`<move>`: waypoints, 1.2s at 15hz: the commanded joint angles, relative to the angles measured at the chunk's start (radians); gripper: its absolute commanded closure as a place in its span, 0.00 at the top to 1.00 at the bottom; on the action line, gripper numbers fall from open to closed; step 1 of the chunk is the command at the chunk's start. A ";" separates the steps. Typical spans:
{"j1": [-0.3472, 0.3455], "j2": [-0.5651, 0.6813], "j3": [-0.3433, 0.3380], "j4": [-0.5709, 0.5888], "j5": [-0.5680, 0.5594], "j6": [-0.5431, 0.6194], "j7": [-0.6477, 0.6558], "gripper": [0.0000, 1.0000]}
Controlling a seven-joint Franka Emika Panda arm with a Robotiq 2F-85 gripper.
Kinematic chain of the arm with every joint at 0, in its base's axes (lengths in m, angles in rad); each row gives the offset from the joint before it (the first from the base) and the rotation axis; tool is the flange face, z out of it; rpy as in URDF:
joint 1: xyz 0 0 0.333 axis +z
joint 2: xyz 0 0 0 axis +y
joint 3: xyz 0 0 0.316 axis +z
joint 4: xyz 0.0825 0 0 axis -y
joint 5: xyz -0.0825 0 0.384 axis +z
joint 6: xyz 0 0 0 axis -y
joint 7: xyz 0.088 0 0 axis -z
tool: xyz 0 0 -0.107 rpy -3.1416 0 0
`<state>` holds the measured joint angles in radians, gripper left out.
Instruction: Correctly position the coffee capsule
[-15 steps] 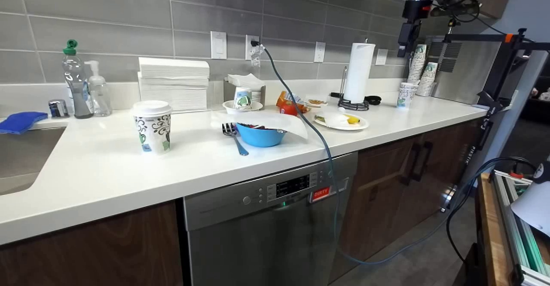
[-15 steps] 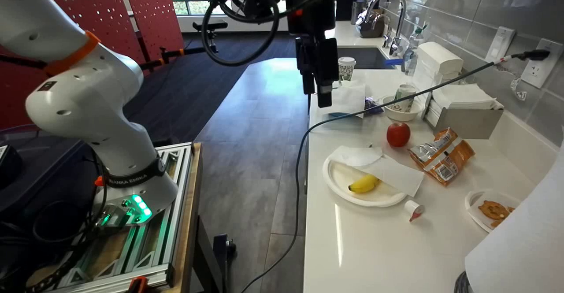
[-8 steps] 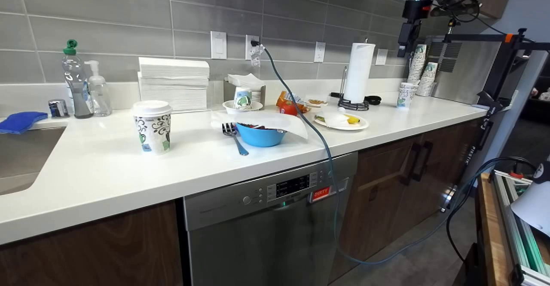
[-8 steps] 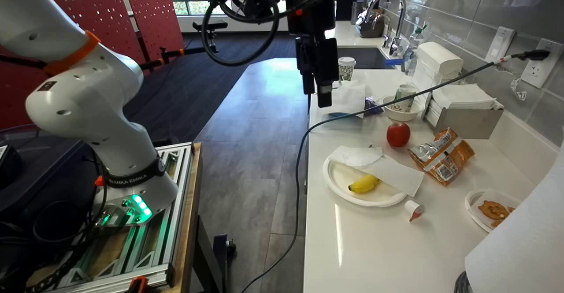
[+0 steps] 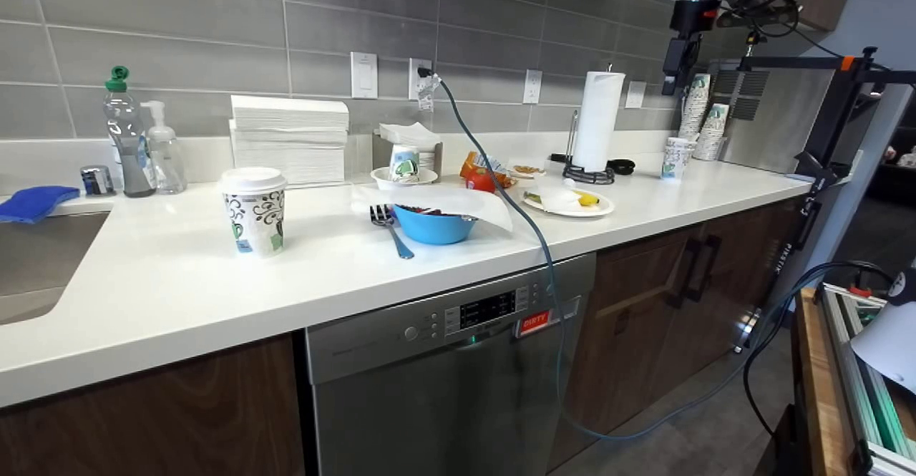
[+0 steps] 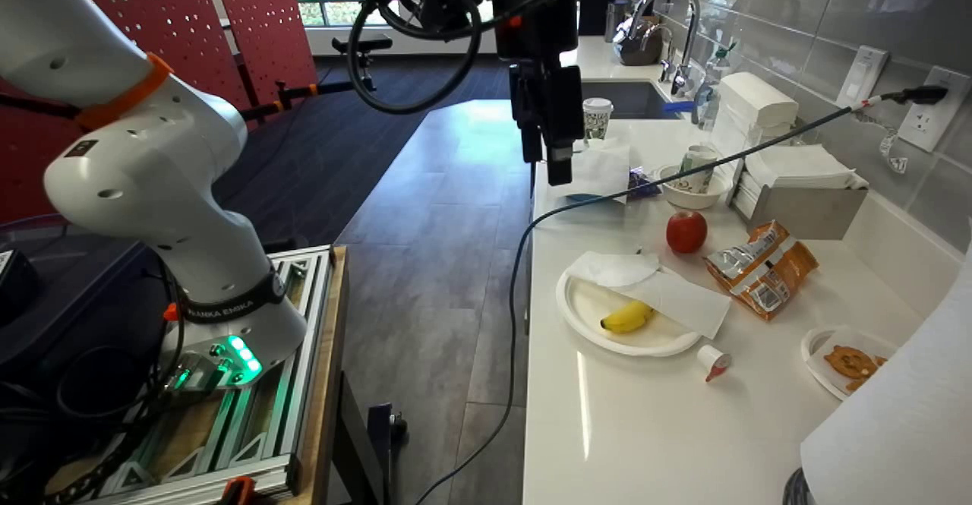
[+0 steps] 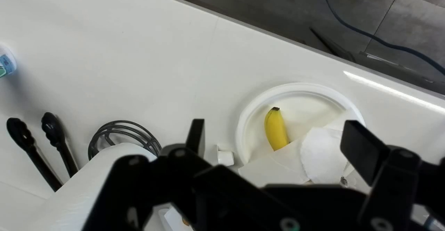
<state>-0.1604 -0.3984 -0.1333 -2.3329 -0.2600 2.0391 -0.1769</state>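
The gripper [image 7: 274, 139] hangs above the bench [image 6: 653, 444], and its two fingers stand well apart. The small white capsule [image 6: 712, 358] is lying just beside the plate [image 6: 586, 310], and it is farther from the front edge than the banana [image 6: 627, 317].

One gripper [image 7: 276, 138], one apple [image 6: 686, 232], one banana [image 6: 627, 317], one fork [image 5: 392, 232], one snack bag [image 6: 763, 269], one paper towel roll [image 5: 600, 122], two clear bottles [image 5: 130, 150]
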 commanded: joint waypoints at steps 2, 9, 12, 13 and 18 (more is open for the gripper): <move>0.007 0.000 -0.006 0.002 -0.002 -0.003 0.002 1.00; 0.007 0.000 -0.006 0.002 -0.002 -0.003 0.002 1.00; 0.007 0.000 -0.006 0.002 -0.002 -0.003 0.002 1.00; 0.007 0.000 -0.006 0.002 -0.002 -0.003 0.002 1.00; 0.005 0.049 0.000 0.020 -0.014 0.026 0.026 1.00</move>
<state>-0.1601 -0.3979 -0.1333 -2.3329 -0.2600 2.0391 -0.1765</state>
